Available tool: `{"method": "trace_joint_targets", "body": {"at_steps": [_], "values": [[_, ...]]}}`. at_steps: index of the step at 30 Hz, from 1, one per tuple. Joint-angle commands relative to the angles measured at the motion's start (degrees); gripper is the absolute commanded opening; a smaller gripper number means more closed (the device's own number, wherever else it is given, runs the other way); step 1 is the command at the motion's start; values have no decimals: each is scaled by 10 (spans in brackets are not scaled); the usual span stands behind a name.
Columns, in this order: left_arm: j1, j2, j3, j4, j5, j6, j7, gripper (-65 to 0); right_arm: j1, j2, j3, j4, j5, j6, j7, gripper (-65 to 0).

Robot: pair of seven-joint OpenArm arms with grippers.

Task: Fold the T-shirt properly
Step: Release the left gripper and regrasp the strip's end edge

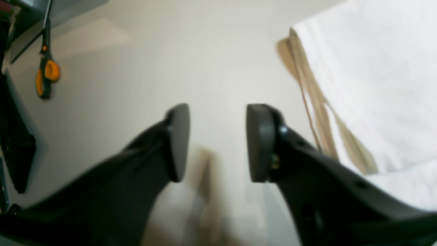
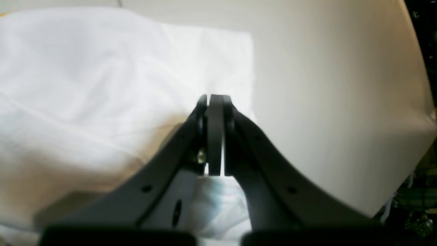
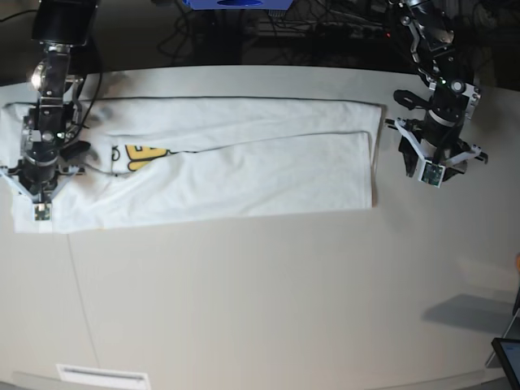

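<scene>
The white T-shirt (image 3: pixel 244 171) lies in a long folded band across the far half of the table, with a bit of yellow print (image 3: pixel 146 154) showing near its left end. My right gripper (image 3: pixel 39 207) sits over that left end. In the right wrist view it (image 2: pixel 215 99) is shut, with white cloth (image 2: pixel 85 85) under it and a bunch of cloth between the finger bases. My left gripper (image 3: pixel 432 172) hovers just beyond the shirt's right edge. In the left wrist view it (image 1: pixel 218 112) is open over bare table, with the shirt's folded edge (image 1: pixel 375 85) beside it.
Orange-handled scissors (image 1: pixel 46 75) lie on the table (image 3: pixel 284 309) past the left gripper. A dark flat device (image 3: pixel 508 357) sits at the near right corner. A white label (image 3: pixel 101 376) is at the front edge. Cables and gear line the far side.
</scene>
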Motion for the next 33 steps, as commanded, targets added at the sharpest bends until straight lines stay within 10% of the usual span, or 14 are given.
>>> {"method": "trace_joint_targets", "body": {"at_steps": [1,14,33], "values": [[0,-4,-2,11,-3,3,-12,-319,6,4,3,-3,-6,-5,8,-646],[16,31,-49,9,-22,-1,-9,-277,7,0,4,-68,-6,-5,11,-647],[67,-48,-150,-73,-501,-51,55,-96,-3,0,3,-66,-5,-5,10,-649]]}}
